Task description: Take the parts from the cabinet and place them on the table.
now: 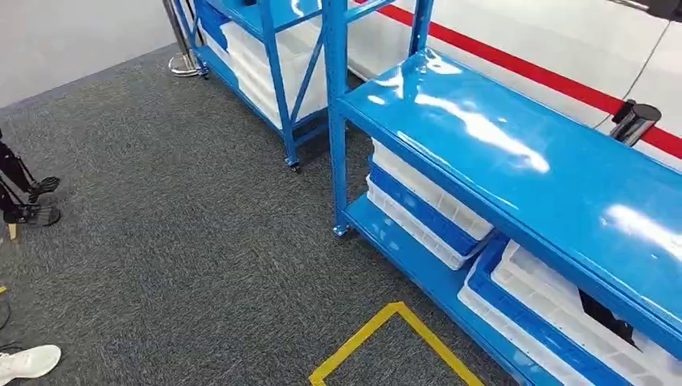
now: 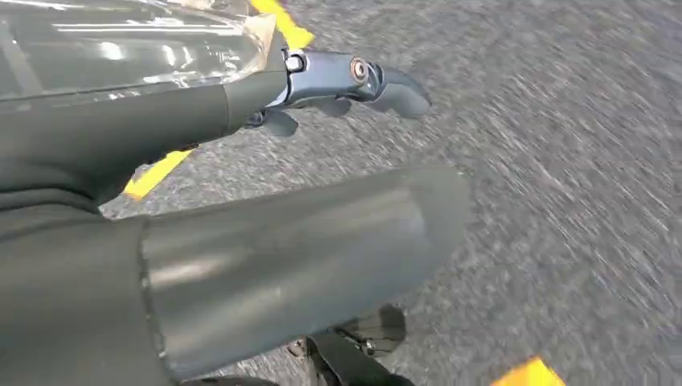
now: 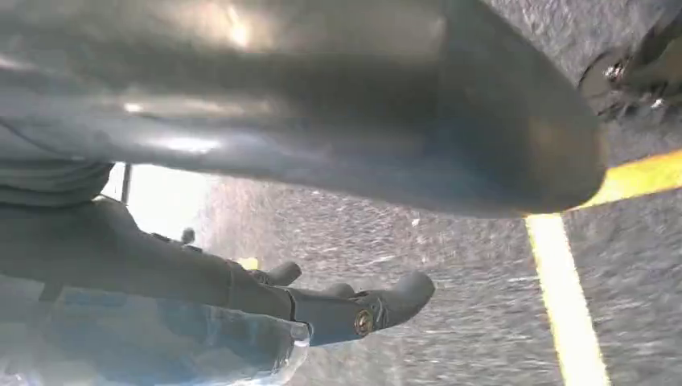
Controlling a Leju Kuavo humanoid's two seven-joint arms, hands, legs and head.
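1. Head view: the blue cabinet point(image 1: 515, 153) stands ahead on grey carpet point(image 1: 177, 241). White and blue trays point(image 1: 426, 205) are stacked on its lower shelf, and a dark part point(image 1: 607, 315) seems to lie in the nearest tray. It looks small, stiff and light; best taken across its middle

2. Left wrist view: the left hand point(image 2: 338, 84) hangs over the carpet, fingers slack and apart, holding nothing

3. Right wrist view: the right hand point(image 3: 346, 305) hangs likewise, loose and empty, beside yellow floor tape point(image 3: 563, 305)
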